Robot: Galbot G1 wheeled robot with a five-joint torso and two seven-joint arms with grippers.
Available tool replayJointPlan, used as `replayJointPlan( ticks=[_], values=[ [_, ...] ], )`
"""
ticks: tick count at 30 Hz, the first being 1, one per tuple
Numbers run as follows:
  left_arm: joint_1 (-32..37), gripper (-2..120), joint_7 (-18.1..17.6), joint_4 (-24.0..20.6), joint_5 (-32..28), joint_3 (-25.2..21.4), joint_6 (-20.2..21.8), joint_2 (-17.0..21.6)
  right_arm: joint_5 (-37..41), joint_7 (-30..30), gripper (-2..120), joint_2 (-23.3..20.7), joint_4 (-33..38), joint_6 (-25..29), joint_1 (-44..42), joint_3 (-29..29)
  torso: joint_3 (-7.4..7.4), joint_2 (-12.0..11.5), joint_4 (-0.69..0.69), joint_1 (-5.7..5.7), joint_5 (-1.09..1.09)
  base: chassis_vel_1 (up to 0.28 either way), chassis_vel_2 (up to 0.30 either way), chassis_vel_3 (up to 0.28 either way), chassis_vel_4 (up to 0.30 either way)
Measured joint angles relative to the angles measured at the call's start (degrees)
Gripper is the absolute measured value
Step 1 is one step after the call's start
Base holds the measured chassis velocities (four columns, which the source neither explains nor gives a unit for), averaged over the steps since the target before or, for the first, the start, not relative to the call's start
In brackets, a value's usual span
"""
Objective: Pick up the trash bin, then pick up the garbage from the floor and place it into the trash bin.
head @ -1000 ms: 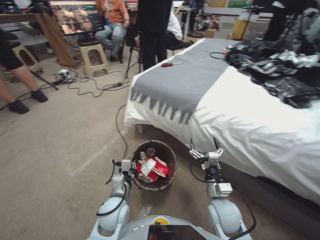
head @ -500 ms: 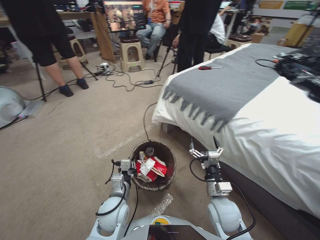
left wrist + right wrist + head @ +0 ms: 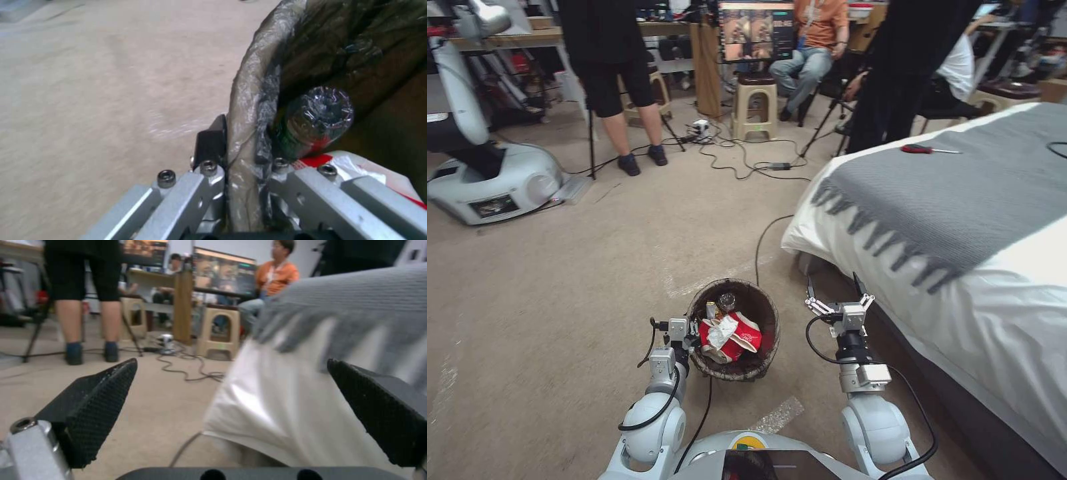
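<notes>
Trash bin clamped at its left rim by left gripper, jaws shut across the liner edge. Red-and-white wrapper and clear bottle inside the bin. Right gripper beside the bin, toward the bed, jaws wide open, empty.

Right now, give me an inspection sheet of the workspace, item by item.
Surface: tan carpet floor, tape marks on it.
Job's things: trash bin with brown liner; inside it red-and-white wrappers and a clear bottle.
Clutter: red-handled screwdriver on the grey throw.
Grippers: left gripper clamped on the bin's rim; right gripper open, empty, beside the bed.
Cables: black cable across the floor; a tangle near the stool.
Surroundings: another robot base, people standing and seated.
</notes>
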Motion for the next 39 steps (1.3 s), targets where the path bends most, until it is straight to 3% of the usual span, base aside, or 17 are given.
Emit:
replayJointPlan(
  ticks=[33,37,39],
  values=[
    [-0.30,5,0.16,0.41,-1.04,0.56,-1.22,0.06,-0.18,-0.46,100,0.01,-0.05,0.22,-0.11,-0.17,0.00,0.00,0.01,-0.01,0.00,0.116,0.112,0.113,0.110],
    [-0.30,5,-0.25,-0.21,-3.91,0.98,0.10,0.12,-0.18,-0.51,100,0.01,0.01,0.22,-0.12,-0.17,0.00,0.00,-0.02,-0.01,0.00,0.000,0.000,0.000,0.000],
    [-0.16,5,-0.94,-1.42,-7.45,1.20,3.27,0.37,-0.18,-0.56,100,0.07,0.03,0.24,-0.07,-0.15,0.00,0.00,-0.02,-0.01,0.00,0.000,0.000,0.000,0.000]
  ],
)
